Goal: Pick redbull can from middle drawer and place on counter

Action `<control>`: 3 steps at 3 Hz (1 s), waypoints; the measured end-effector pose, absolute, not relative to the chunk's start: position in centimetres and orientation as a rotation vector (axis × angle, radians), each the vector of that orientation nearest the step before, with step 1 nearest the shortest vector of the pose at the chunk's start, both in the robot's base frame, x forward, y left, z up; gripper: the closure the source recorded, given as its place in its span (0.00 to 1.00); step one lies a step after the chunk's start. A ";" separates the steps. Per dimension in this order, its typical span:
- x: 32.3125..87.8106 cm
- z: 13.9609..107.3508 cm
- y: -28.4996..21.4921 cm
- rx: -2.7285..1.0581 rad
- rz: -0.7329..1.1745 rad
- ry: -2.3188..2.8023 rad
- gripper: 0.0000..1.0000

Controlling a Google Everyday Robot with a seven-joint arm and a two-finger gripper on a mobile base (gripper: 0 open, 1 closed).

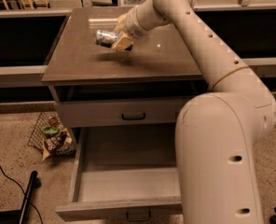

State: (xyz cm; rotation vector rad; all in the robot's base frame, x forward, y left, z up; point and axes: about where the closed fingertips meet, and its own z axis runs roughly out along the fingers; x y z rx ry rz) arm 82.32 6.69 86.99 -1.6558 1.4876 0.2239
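Redbull can (pixel 104 37), the only one, lay on its side in my pincer (pixel 115 40), which was clamped around it with the can's end poking out to the left. I held it just above the worktop (pixel 142 62), over the rear left part, with its shadow on the slab beneath. Glossy surface ran from there to the front and right edges, well clear of the can. My single arm (pixel 212 55) reached in from the right. Below were two drawers. The upper drawer front (pixel 96 113) was shut, and the middle drawer (pixel 119 208) was pulled out, its pale floor showing between the side walls. On the floor to the left, one wire basket (pixel 35 133) held a few wrappers (pixel 56 141).
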 end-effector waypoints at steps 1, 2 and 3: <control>83.3 86.5 8.1 -1.652 0.272 1.461 0.74; 83.7 86.4 8.6 -1.652 0.289 1.450 0.51; 83.9 86.4 8.6 -1.650 0.299 1.449 0.28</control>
